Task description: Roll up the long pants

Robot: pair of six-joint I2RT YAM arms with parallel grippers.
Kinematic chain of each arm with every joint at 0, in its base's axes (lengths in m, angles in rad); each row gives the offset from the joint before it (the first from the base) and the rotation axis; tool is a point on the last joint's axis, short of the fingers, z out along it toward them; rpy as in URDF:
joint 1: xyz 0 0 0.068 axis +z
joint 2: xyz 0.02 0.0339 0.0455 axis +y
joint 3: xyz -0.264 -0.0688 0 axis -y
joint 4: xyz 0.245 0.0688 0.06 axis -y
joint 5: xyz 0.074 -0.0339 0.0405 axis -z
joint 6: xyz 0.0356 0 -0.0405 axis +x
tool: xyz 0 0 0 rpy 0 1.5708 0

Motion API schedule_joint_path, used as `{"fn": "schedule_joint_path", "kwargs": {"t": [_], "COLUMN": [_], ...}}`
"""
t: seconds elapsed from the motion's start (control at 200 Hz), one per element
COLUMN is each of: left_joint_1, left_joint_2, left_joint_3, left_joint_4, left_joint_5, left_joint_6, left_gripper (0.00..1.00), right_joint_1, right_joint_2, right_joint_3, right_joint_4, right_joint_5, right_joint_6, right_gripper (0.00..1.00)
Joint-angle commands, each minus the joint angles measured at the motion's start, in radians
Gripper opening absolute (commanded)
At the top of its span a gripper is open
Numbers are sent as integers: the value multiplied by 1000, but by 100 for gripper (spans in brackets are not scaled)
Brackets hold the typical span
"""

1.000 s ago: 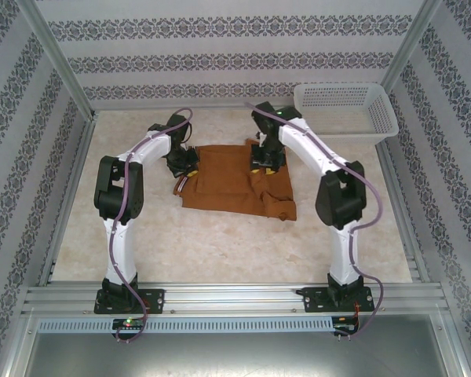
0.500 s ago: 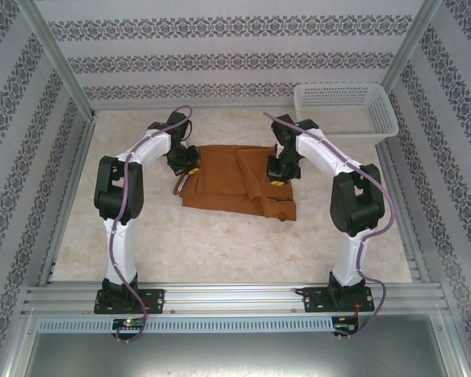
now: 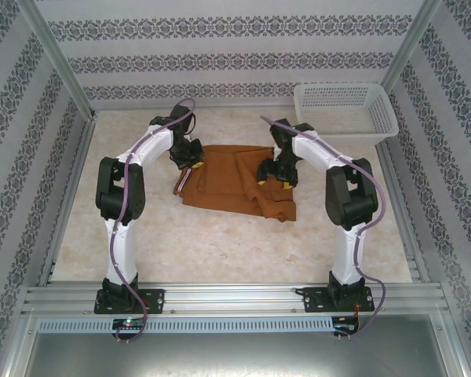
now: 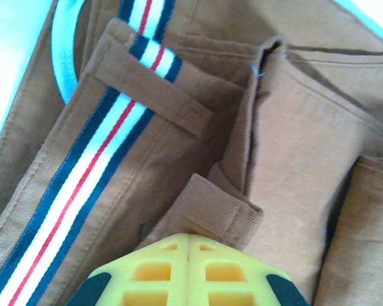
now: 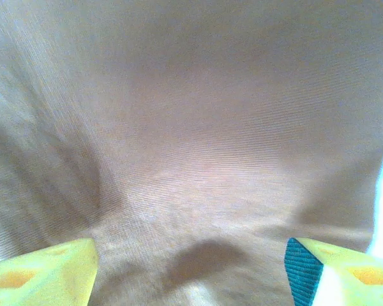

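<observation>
The long pants (image 3: 235, 182) lie folded into a rust-brown slab in the middle of the table. My left gripper (image 3: 190, 161) is at their far left corner. In the left wrist view its yellow fingers (image 4: 188, 241) are pressed together, and a ribbed fold of waistband (image 4: 218, 213) runs into the tips. A blue, white and red striped band (image 4: 102, 159) runs along the inner waistband. My right gripper (image 3: 275, 173) hovers low over the pants' right part. Its fingers stand wide apart (image 5: 188, 250) with plain brown cloth (image 5: 198, 127) under them and nothing between them.
A white mesh basket (image 3: 345, 110) stands at the back right corner. Patterned walls and metal rails (image 3: 78, 196) close in the marble-look table (image 3: 220, 251). Bare tabletop lies in front of the pants.
The right gripper has let go and opened, and has shifted slightly right and nearer over the pants' right part. The left gripper, still shut, has crept up toward the far edge.
</observation>
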Motion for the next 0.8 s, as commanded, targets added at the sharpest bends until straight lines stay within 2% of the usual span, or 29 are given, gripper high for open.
{"fn": "schedule_joint_path", "kwargs": {"t": [0.0,0.09,0.21,0.29,0.505,0.794], "left_joint_1": [-8,-8,-8,-9,-8,-11], "left_joint_2": [-49,-63,-62,-61,-58,-36], "left_joint_3": [28,30,33,34,47,67], "left_joint_4": [-47,-48,-54,-58,-77,-78], "left_joint_5": [-9,-8,-11,-13,-29,-23], "left_joint_6": [11,7,5,5,9,-3], "left_gripper": [0,0,0,0,0,0], "right_joint_1": [-114,-203,-261,-275,-284,-268], "right_joint_2": [-85,-84,-47,-21,40,62], "right_joint_3": [32,5,-50,-88,-197,-226], "right_joint_4": [-55,-47,-11,28,173,249], "right_joint_5": [-63,-123,-221,-231,-376,-423], "right_joint_6": [-92,-138,-190,-202,-177,-157], "right_gripper": [81,81,80,80,79,78]}}
